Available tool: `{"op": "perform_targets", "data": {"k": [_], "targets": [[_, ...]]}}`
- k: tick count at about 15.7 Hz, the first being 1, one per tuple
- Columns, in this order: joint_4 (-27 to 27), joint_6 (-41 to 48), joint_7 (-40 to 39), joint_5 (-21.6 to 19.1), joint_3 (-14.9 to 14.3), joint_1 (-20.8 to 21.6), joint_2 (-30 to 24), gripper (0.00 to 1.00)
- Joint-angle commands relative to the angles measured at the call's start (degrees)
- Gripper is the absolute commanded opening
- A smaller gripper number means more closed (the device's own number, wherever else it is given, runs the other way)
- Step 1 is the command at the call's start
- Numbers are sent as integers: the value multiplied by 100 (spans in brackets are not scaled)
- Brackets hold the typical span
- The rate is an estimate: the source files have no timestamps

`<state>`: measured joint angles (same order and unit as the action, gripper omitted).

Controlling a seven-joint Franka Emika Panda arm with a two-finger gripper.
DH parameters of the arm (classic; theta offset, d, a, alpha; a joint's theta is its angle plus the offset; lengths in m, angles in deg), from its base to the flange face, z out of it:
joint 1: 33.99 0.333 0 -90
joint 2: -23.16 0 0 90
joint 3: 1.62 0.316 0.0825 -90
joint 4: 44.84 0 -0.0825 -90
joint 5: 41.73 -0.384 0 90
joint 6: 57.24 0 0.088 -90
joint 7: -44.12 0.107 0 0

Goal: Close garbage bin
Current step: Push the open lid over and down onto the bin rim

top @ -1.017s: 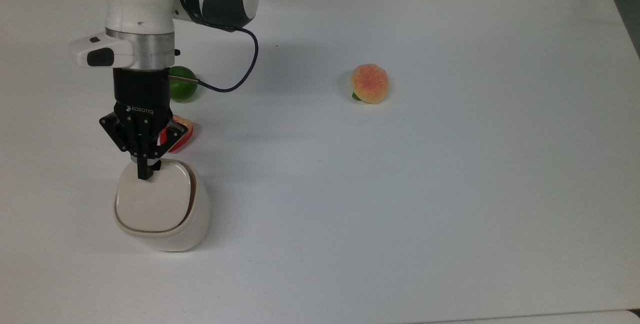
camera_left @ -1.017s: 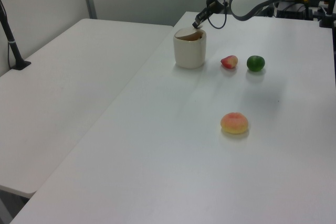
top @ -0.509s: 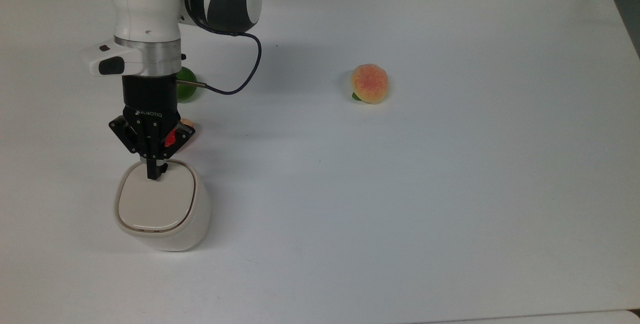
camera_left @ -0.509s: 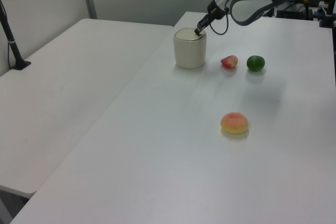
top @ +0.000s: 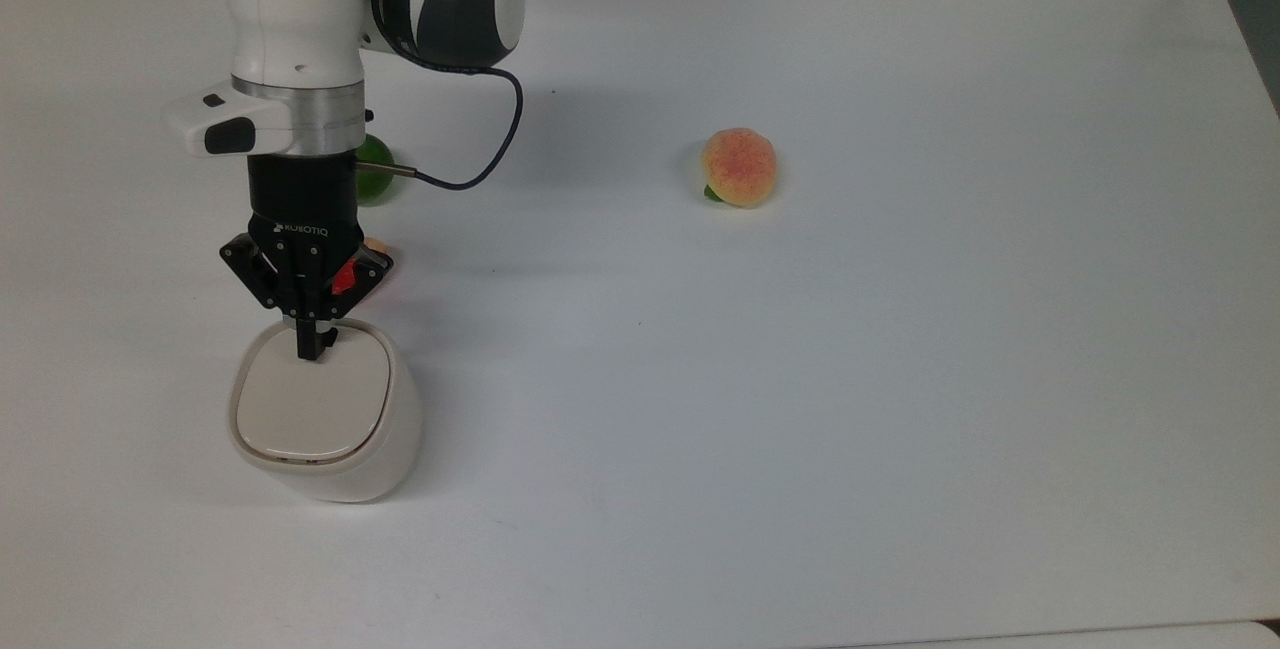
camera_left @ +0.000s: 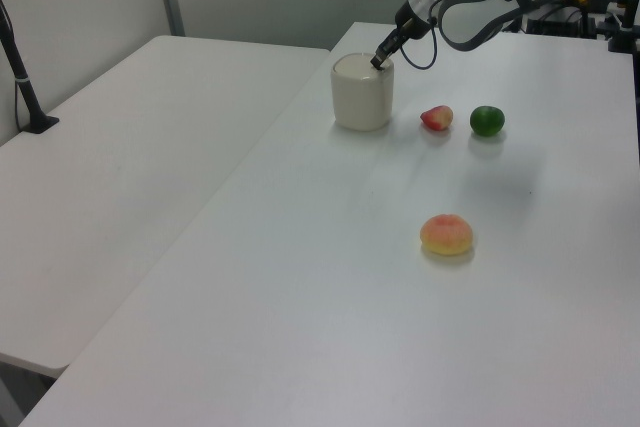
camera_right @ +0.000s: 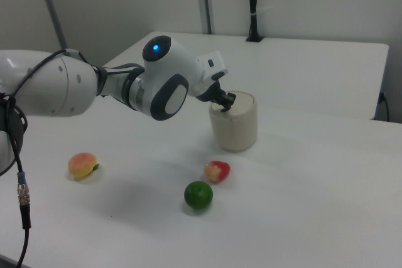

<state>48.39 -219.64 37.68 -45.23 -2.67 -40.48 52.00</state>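
Top view: hand (top: pixel 313 349) has its fingers pressed together, tips on the bin (top: pixel 325 414) lid's far edge; the arm half hides the red fruit (top: pixel 352 275) and green fruit (top: pixel 374 181). Bin stands on the white surface (top: pixel 800 379) at the top view's left, lid flat, directly under the hand.

Three fruits on a white table

A peach (top: pixel 739 166) lies alone near the middle of the white table (top: pixel 900 379), well apart from the other two. In the left view a red fruit (camera_left: pixel 436 118) sits just to the left of a green round fruit (camera_left: pixel 487 120), both farther back than the peach. A second white table (camera_left: pixel 120 177) stands at the left view's left.
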Motion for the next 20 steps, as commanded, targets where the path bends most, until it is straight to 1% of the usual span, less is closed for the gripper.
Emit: {"op": "perform_targets", "data": {"k": [1,14,17,20], "targets": [[301,112,-50,183,-63,86,-10,0],[301,147,20,78,-63,51,-431,0],[310,655,151,69,-63,42,-747,0],[292,1462,300,8,-62,68,-1213,0]]}}
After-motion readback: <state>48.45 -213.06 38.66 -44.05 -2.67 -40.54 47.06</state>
